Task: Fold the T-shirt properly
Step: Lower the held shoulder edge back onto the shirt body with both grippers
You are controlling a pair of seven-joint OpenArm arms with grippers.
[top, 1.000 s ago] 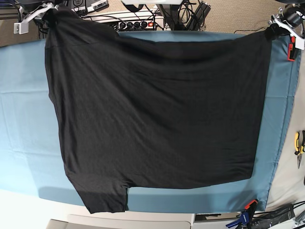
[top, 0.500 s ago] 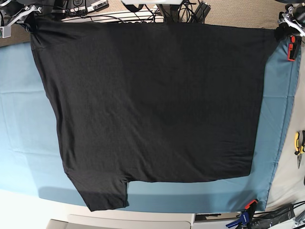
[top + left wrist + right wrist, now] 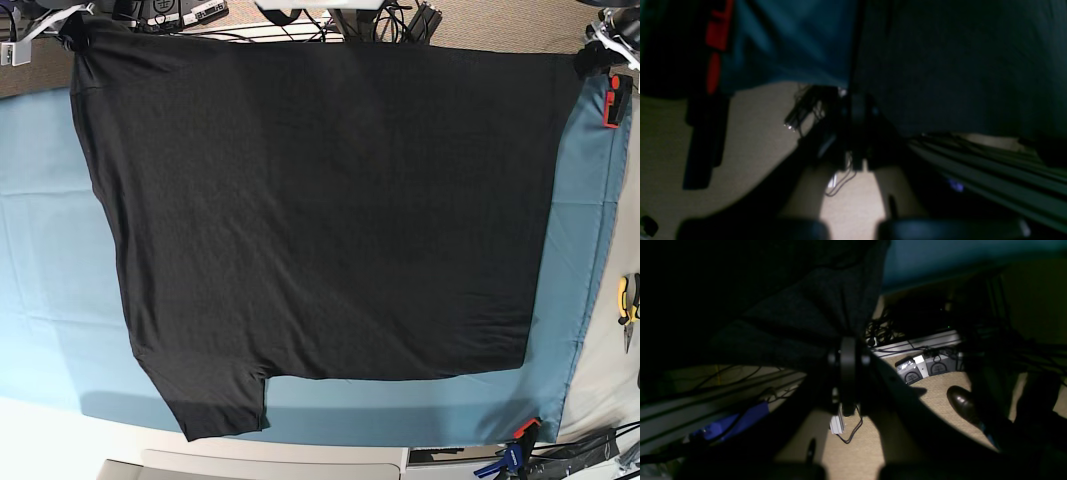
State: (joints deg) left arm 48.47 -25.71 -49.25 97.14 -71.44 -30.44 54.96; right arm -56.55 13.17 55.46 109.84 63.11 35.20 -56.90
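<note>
Fingers clamped on both far corners of the large plain black cotton T-shirt (image 3: 320,220)!
Left fingers (image 3: 853,100) and right fingers (image 3: 848,350) pinch bunched cloth, apparently just past the bench edge; the shirt spreads wide over the blue table cloth (image 3: 50,260), one sleeve nearest us.

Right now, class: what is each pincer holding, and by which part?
Both hold the T-shirt: the right pincer and the left pincer each shut on one corner of its raised far edge.
</note>
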